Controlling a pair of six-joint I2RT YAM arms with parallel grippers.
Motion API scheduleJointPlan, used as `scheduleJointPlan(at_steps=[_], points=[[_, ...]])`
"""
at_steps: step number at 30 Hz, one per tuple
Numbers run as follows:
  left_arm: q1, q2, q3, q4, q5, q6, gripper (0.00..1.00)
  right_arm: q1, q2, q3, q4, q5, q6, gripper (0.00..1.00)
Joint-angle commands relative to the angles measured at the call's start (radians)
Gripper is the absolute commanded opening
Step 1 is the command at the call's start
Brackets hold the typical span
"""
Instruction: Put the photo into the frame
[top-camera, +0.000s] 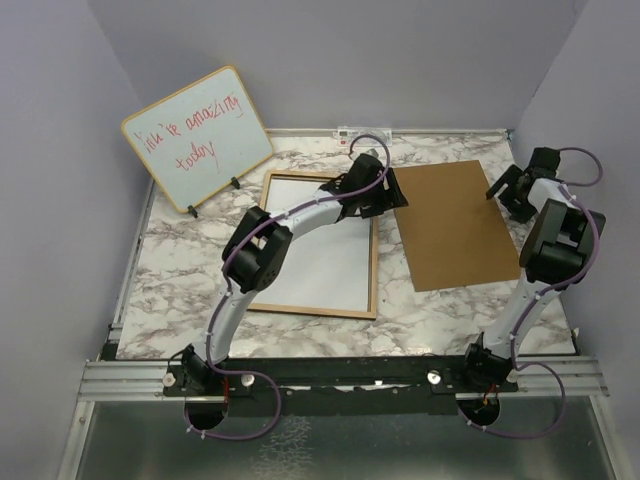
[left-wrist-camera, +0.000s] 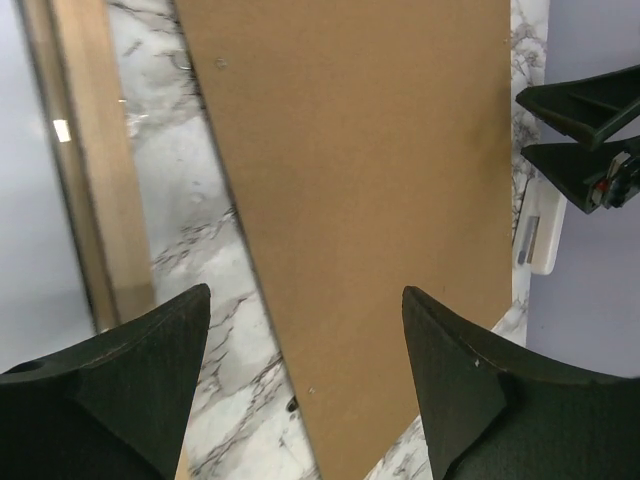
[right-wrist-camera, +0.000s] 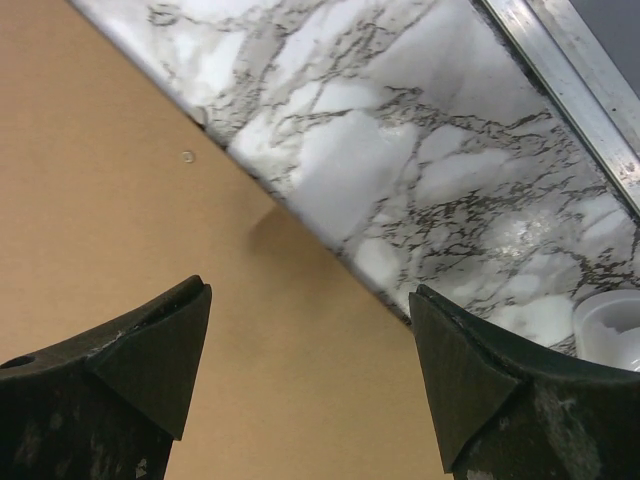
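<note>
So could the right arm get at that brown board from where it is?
Probably yes. The right gripper hangs open over the brown board near its edge, with nothing lying between them. The board lies flat on the table, though, so gripping it may be fiddly.

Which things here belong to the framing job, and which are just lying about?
Job: frame, wood face up; white sheet inside it, possibly the photo's reverse; brown board, likely its backing.
Lying about: whiteboard with red handwriting.
</note>
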Motion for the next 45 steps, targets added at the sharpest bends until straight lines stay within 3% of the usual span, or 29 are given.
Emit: scheduleJointPlan(at_steps=[1,7,12,18,27,36,45], points=[[-0.041,0.084,0.15,-0.033,0.01,-0.046,0.78,-0.019,0.047,0.047,-0.047,-0.001,-0.074,0.85],[-0.077,0.145,0.191,-0.077,-0.02,-0.104,0.79,-0.019,0.082,0.063,-0.057,-0.017,-0.102,0.85],[-0.102,0.184,0.241,-0.227,-0.138,-0.162,0.79,-0.021,0.104,0.067,-0.065,-0.046,-0.118,0.85],[-0.111,0.2,0.227,-0.284,-0.222,-0.2,0.8,-0.027,0.109,0.055,-0.063,-0.069,-0.137,0.85],[-0.112,0.34,0.409,-0.266,0.021,-0.193,0.77,-0.047,0.111,0.028,-0.032,-0.318,-0.14,0.84],[-0.112,0.335,0.423,-0.125,0.133,-0.133,0.74,-0.047,0.1,-0.014,0.015,-0.533,-0.123,0.83],[-0.107,0.276,0.468,-0.09,0.132,-0.014,0.72,-0.047,0.015,-0.093,0.119,-0.586,-0.06,0.82]])
